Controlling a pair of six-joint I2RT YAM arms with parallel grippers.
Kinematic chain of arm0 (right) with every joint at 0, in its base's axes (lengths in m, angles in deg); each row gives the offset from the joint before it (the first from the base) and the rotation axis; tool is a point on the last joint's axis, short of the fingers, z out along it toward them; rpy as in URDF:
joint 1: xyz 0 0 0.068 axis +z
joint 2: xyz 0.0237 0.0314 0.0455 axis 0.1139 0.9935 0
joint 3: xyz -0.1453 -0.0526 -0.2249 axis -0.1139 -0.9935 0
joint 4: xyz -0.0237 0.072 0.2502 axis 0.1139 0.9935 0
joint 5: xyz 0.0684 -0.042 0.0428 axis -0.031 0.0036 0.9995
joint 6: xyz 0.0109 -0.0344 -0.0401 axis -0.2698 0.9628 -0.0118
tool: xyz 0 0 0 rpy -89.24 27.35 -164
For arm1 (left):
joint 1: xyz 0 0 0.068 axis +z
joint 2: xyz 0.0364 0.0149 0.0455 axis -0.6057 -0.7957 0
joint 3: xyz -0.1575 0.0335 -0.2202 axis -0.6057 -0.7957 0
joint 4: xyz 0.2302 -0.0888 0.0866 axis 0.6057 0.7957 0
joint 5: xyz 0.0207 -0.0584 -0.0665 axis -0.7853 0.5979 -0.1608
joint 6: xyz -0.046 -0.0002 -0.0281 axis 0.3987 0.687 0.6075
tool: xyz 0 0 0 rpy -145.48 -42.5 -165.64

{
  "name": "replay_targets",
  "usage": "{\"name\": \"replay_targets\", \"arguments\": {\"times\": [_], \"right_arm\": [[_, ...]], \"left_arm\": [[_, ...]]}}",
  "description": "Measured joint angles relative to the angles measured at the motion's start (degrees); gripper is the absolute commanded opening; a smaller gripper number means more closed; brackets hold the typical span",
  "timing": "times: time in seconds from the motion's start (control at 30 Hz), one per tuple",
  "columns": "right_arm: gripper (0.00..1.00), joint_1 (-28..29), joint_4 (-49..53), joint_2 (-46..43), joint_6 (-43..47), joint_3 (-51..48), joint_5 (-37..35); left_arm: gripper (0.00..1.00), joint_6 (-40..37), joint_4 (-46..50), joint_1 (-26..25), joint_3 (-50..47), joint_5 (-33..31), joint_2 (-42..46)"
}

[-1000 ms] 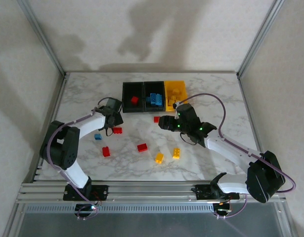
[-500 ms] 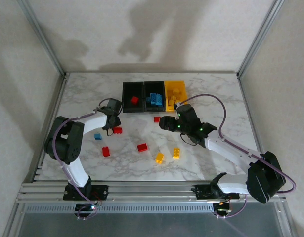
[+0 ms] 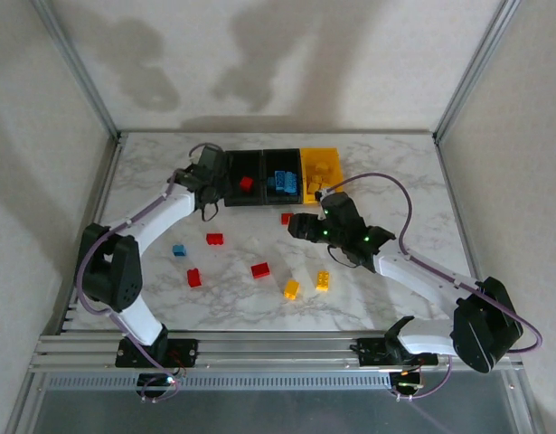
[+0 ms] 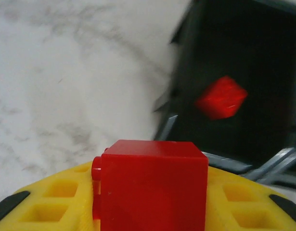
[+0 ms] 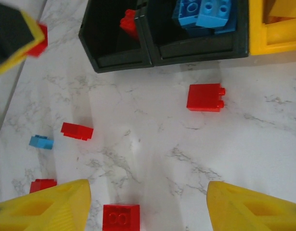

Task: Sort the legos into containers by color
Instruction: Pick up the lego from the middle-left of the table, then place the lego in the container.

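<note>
While clenched on a red lego (image 4: pixel 152 185), hangs just short of the left black bin (image 4: pixel 256 43): left gripper (image 3: pixel 212 174), nearer arm by far. Bin up and right in the wrist frame, another red lego (image 4: pixel 221 97) lying inside. Held piece face-on, studs toward frame left, long axis impossible to tell. Probably calls for a short carry up-right before letting go. Right gripper (image 5: pixel 148 207) spread wide, grasping nothing.
</note>
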Motion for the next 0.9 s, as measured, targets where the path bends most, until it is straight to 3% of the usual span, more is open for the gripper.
{"name": "replay_targets", "arguments": {"times": [0.3,0.63,0.9], "right_arm": [[0.65,0.1,0.0,-3.5,-0.5,-2.1,-0.9],[0.65,0.1,0.3,-4.5,-0.5,-2.8,-1.6],[0.65,0.1,0.4,-4.5,-0.5,-2.9,-2.7]], "left_arm": [[0.32,-0.7,2.6,-3.7,16.2,0.6,-13.6],[0.35,-1.1,5.6,-4.5,19.7,0.6,-22.3],[0.54,-1.2,6.1,-4.5,19.8,0.6,-23.9]]}}
